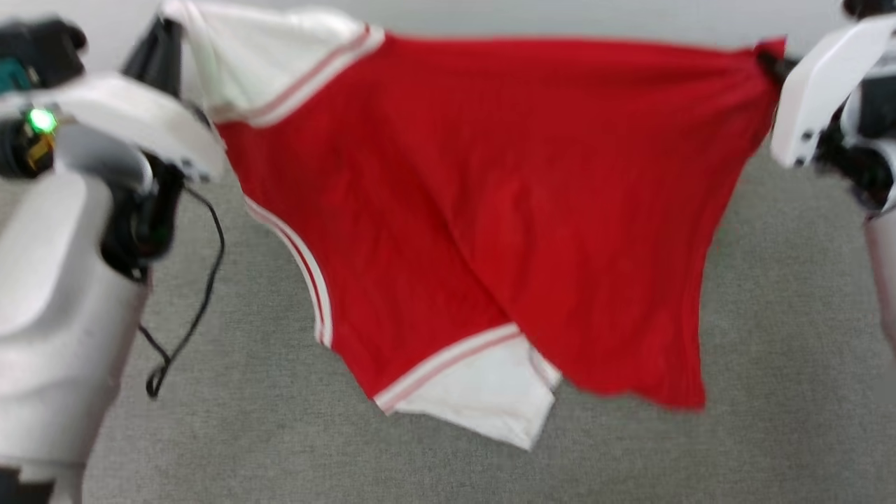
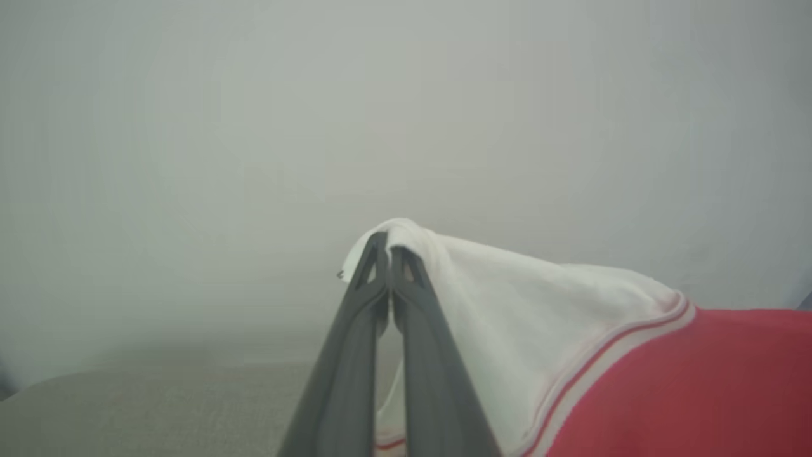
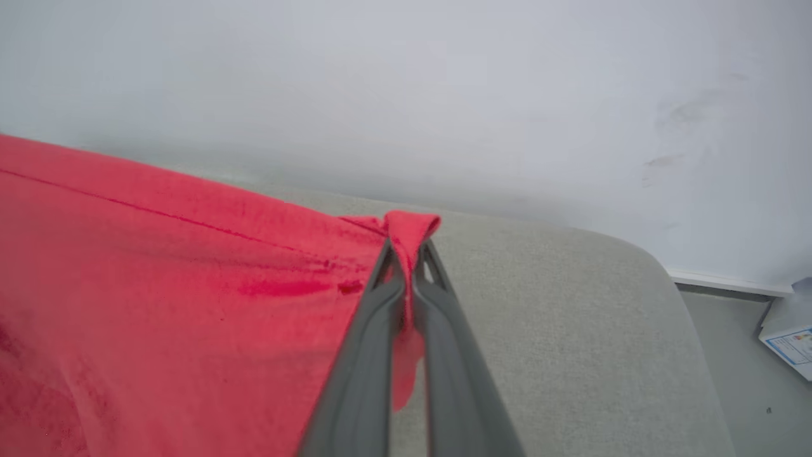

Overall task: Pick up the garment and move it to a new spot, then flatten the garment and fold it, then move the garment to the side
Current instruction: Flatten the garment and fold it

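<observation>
The garment (image 1: pixel 490 210) hangs spread in the air above the grey table (image 1: pixel 770 350), stretched between both grippers. The left gripper (image 2: pixel 388 254) has its jaws clamped on the edge of a white sleeve. The right gripper (image 3: pixel 406 251) has its jaws clamped on a red corner.

No lettering can be read; the print on the white box (image 3: pixel 786 327) is too small.
</observation>
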